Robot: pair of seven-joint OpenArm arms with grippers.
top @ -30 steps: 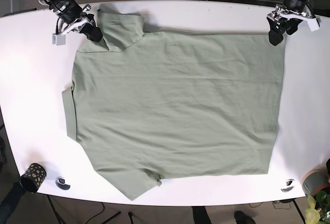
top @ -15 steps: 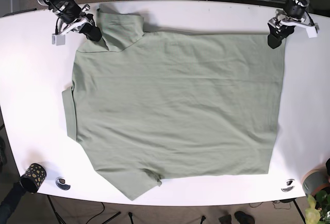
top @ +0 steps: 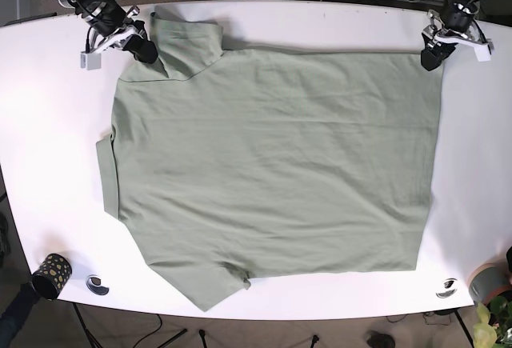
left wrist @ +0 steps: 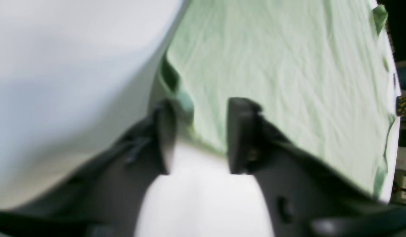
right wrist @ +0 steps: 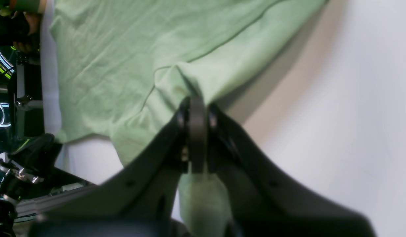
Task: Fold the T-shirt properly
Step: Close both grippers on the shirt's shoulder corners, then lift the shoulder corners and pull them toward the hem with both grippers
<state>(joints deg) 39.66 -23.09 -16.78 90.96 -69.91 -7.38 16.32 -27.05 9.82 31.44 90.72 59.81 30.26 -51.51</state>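
Note:
A pale green T-shirt [top: 272, 164] lies spread flat on the white table [top: 48, 140], one sleeve at the top left. My right gripper [top: 147, 50], on the base view's left, is shut on the fabric by that sleeve. The right wrist view shows its jaws [right wrist: 194, 108] pinched on a raised fold of the shirt [right wrist: 123, 59]. My left gripper [top: 431, 59] is at the shirt's top right corner. In the left wrist view it [left wrist: 201, 112] is open, with the shirt's [left wrist: 288, 82] corner edge lying between its fingers [left wrist: 240, 131].
A black speckled cup [top: 50, 274] and a small metal ring [top: 98, 285] sit at the table's front left corner. Another ring [top: 446, 288] and a potted plant [top: 490, 292] are at the front right. Cables run behind the far edge.
My left arm has moved down at the shirt's top right corner. The shirt and my right gripper have not moved.

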